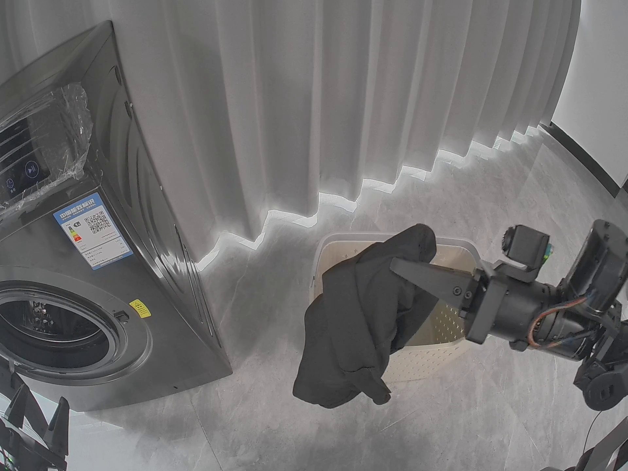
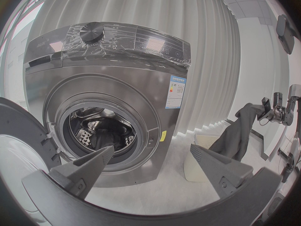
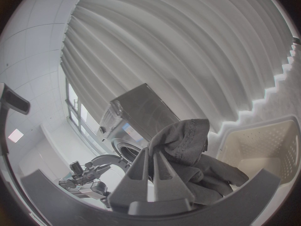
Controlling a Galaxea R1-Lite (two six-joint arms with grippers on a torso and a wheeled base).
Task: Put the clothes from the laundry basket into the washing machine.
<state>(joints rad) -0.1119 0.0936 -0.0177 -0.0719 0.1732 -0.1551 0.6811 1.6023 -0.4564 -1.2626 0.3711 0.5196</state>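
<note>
Right gripper [image 1: 400, 266], fingers clamped on dark garment [image 1: 353, 322], draped over laundry basket [image 1: 445, 335]; left gripper [image 2: 151, 147], fingers spread apart, facing washing machine [image 2: 125, 79]

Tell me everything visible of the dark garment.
The garment is dark, soft, matte cloth, crumpled, with a stitched hem at its top fold. The right gripper is shut on that fold, holding it up over the basket; the rest hangs down across the basket's rim. Whether it touches the rim is unclear.
</note>
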